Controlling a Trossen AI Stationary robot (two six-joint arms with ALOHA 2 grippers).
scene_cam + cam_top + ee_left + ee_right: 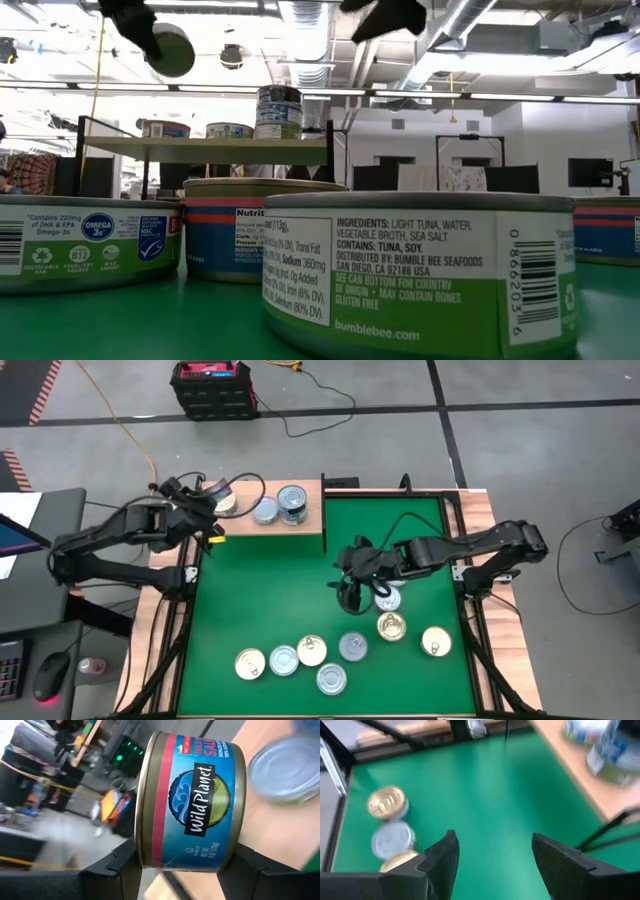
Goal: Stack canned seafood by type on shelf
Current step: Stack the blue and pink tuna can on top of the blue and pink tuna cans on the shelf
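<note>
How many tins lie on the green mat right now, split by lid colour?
Gold-lid tins: 4
Silver-lid tins: 5
Total on the green mat: 9

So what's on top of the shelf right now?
The shelf holds two single tins and a stack of tins. The left fingers hold another tin over its end.
</note>
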